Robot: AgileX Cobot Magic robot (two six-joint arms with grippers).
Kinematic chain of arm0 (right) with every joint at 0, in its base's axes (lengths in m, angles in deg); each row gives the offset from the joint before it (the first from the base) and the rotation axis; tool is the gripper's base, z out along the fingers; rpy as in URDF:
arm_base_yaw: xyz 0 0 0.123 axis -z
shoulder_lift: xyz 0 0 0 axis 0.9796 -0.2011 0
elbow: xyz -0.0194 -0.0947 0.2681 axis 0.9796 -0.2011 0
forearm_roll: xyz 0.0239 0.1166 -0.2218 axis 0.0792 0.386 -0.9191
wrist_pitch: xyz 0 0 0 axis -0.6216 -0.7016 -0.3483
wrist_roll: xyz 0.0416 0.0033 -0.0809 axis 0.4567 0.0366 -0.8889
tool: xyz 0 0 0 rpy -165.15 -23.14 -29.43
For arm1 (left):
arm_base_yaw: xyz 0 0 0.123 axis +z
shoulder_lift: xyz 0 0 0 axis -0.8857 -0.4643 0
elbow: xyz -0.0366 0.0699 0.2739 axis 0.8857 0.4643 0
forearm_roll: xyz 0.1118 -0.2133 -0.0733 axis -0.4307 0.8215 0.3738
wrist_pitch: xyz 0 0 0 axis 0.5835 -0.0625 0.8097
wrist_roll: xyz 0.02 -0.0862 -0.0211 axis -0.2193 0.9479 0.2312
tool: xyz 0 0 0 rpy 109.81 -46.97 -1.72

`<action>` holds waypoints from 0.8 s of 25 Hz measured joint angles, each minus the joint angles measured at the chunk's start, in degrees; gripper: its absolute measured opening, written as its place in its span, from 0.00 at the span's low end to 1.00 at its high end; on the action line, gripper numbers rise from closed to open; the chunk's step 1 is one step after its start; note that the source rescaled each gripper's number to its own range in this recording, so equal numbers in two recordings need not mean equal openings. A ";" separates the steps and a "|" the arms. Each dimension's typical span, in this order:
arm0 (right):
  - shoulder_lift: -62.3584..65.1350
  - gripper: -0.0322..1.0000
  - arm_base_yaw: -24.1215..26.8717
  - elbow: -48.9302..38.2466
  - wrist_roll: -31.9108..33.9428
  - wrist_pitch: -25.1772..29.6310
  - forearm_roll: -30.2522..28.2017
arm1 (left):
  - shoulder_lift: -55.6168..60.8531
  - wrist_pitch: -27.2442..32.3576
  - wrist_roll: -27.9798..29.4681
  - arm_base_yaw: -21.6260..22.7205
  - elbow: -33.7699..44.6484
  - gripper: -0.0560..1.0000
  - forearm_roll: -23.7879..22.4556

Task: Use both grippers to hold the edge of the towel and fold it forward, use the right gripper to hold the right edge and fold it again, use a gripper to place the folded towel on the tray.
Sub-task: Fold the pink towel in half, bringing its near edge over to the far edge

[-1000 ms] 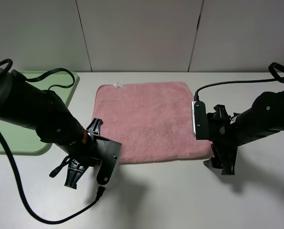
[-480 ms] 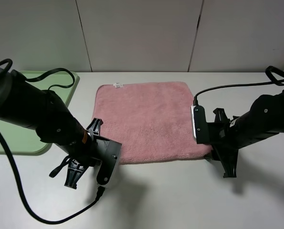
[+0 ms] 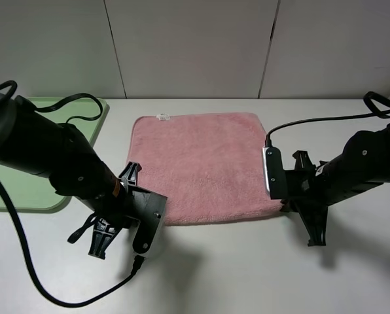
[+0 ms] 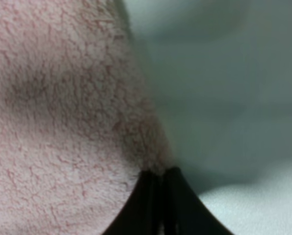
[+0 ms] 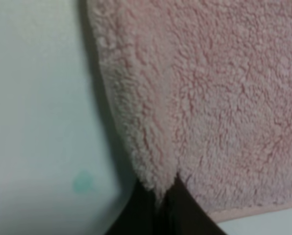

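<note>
The pink towel [image 3: 205,163] lies flat on the white table, with a small white tag at its far left corner. My left gripper [image 3: 140,216] sits at the towel's near left corner. In the left wrist view its black fingers [image 4: 148,205] are pressed together on the towel [image 4: 62,122] at its edge. My right gripper [image 3: 288,208] sits at the near right corner. In the right wrist view its fingers [image 5: 182,208] pinch the corner of the towel [image 5: 200,98]. The light green tray [image 3: 31,186] lies at the left, partly behind my left arm.
A black cable [image 3: 44,288] from the left arm loops over the table in front. Another cable [image 3: 326,118] runs from the right arm towards the back right. A grey panelled wall [image 3: 195,46] stands behind the table.
The right gripper slid in onto the towel's near right corner and closed on it, pulling that corner slightly inward. The left arm stayed still.
</note>
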 joint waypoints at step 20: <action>2.94 0.03 0.00 -0.06 0.00 3.41 -0.23 | 0.00 1.76 0.02 0.00 -0.05 0.06 -0.11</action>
